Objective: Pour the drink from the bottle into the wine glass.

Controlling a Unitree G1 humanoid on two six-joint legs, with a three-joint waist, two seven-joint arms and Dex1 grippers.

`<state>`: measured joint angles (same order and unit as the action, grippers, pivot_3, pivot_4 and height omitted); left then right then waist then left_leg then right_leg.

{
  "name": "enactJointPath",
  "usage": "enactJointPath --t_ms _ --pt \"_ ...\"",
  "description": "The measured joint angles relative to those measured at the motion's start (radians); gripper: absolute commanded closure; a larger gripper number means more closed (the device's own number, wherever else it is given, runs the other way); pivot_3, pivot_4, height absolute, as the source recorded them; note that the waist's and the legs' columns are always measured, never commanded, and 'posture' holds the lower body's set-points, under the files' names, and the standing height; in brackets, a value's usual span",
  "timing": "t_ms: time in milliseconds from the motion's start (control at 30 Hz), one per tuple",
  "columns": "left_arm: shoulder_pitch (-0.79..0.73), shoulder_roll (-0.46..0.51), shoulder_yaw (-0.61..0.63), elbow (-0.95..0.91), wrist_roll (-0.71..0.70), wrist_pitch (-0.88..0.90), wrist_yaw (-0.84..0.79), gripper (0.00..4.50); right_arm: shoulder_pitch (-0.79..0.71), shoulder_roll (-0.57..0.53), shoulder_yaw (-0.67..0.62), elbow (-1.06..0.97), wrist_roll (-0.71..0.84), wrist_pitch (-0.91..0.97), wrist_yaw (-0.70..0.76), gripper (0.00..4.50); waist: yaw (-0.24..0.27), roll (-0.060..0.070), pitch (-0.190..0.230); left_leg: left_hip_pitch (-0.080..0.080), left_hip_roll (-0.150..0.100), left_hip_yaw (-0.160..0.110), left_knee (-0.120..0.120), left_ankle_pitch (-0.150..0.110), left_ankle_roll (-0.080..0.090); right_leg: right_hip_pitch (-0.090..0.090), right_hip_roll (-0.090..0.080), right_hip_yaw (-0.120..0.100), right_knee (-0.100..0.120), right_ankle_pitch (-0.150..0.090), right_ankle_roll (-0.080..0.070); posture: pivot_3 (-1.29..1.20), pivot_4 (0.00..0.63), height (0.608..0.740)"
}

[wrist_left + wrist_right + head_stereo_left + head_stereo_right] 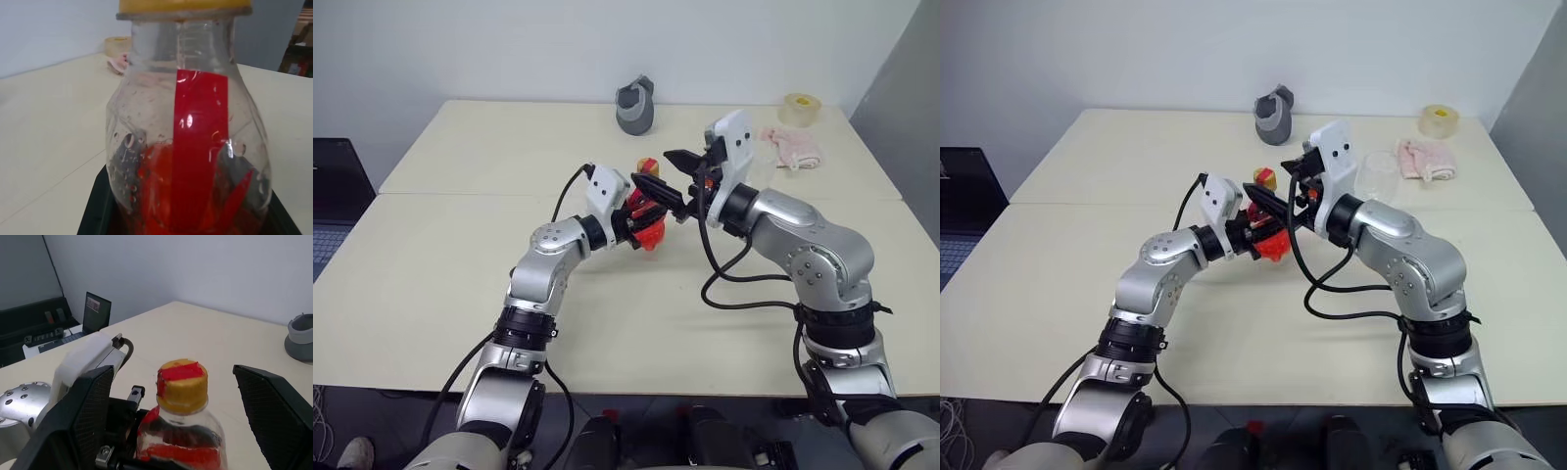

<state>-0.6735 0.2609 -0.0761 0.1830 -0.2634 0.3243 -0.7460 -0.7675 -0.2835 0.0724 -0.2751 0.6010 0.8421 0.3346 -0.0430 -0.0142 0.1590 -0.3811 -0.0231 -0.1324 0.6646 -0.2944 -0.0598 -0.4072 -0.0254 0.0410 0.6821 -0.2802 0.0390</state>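
Note:
The bottle [649, 211] stands upright over the middle of the table, with my left gripper [641, 220] shut on its bulbous lower part. The red drink [186, 196] fills the bottom of it, under a red label strip. Its yellow-orange cap [182, 382] is on, marked with a red patch. My right gripper [674, 178] is open at cap height, one black finger [88, 421] on each side of the cap and not touching it. The wine glass [1376, 176] stands behind my right wrist, partly hidden by it.
A grey cup-like object [636, 106] sits at the table's far edge. A roll of tape [800, 108] and a pink cloth [795, 147] lie at the far right. A dark laptop [333, 186] is on a lower surface to the left.

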Motion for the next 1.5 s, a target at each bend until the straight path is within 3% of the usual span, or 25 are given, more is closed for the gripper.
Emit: enactJointPath --t_ms 200,233,300,500,533,833,1100,1233,1367,1500 --pt "-0.002 -0.004 -0.018 0.0 0.0 -0.005 -0.024 3.08 -0.026 0.021 -0.003 0.049 -0.021 -0.001 0.002 0.32 -0.008 0.0 0.0 0.0 0.0 0.0 0.0 0.0 0.0 0.0 0.0 0.0 0.0 0.0 0.0 0.0 0.15 0.74" --pt "-0.002 -0.004 -0.02 0.0 0.0 -0.006 -0.028 3.08 -0.031 0.023 -0.006 0.05 -0.023 -0.001 0.003 0.7 -0.008 0.0 0.0 0.0 0.0 0.0 0.0 0.0 0.0 0.0 0.0 0.0 0.0 0.0 0.0 0.0 0.15 0.74" --pt "-0.002 -0.003 -0.024 0.0 0.001 -0.01 -0.031 3.08 -0.034 0.031 -0.015 0.059 -0.029 -0.003 0.003 0.93 -0.008 0.0 0.0 0.0 0.0 0.0 0.0 0.0 0.0 0.0 0.0 0.0 0.0 0.0 0.0 0.0 0.15 0.74" --pt "-0.002 -0.004 -0.03 0.0 0.001 -0.02 -0.032 3.08 -0.036 0.063 -0.036 0.082 -0.027 0.001 -0.004 3.06 -0.009 0.0 0.0 0.0 0.0 0.0 0.0 0.0 0.0 -0.001 0.0 0.001 0.0 0.0 0.0 0.0 0.15 0.74" --pt "-0.001 -0.003 -0.03 0.0 0.001 -0.02 -0.032 3.08 -0.036 0.062 -0.036 0.081 -0.027 0.004 0.0 3.24 -0.009 0.0 0.0 0.0 0.0 0.0 0.0 0.0 0.0 -0.001 0.0 0.0 0.0 0.0 0.0 0.0 0.15 0.74" --pt "0.035 0.015 -0.035 -0.058 -0.006 -0.008 -0.039 3.08 -0.041 0.022 -0.03 0.082 -0.024 0.012 0.103 3.24 -0.012 0.0 0.0 0.0 0.0 0.0 -0.001 0.0 0.0 -0.001 0.0 0.0 0.0 0.0 0.0 0.0 0.15 0.74" --pt "0.232 0.149 0.042 -0.452 -0.196 0.189 -0.074 3.08 -0.174 -0.057 0.011 0.255 0.081 -0.031 0.574 3.24 -0.022 0.002 0.001 0.001 0.001 0.0 -0.002 -0.002 0.003 -0.001 0.001 0.001 0.0 0.0 0.0 0.0 0.15 0.74" --pt "0.281 0.192 0.076 -0.559 -0.253 0.268 -0.056 3.08 -0.223 -0.061 0.053 0.333 0.073 -0.086 0.713 3.24 -0.015 0.002 0.001 0.001 0.001 -0.001 -0.001 -0.002 0.003 0.0 0.001 0.001 0.0 0.0 0.0 0.0 0.15 0.74" --pt "0.304 0.195 0.085 -0.605 -0.287 0.317 -0.018 3.08 -0.253 -0.063 0.047 0.38 0.088 -0.069 0.734 1.84 -0.006 0.002 0.001 0.0 0.001 -0.001 0.0 -0.001 0.002 0.0 -0.002 0.0 -0.001 0.0 0.0 0.0 0.15 0.74" --pt "0.334 0.213 0.088 -0.617 -0.291 0.328 -0.002 3.08 -0.232 -0.133 -0.019 0.337 0.094 -0.035 0.711 0.46 0.002 0.002 0.001 0.0 0.001 -0.001 0.0 -0.001 0.002 0.0 -0.003 0.0 -0.001 0.0 0.0 0.0 0.15 0.74"
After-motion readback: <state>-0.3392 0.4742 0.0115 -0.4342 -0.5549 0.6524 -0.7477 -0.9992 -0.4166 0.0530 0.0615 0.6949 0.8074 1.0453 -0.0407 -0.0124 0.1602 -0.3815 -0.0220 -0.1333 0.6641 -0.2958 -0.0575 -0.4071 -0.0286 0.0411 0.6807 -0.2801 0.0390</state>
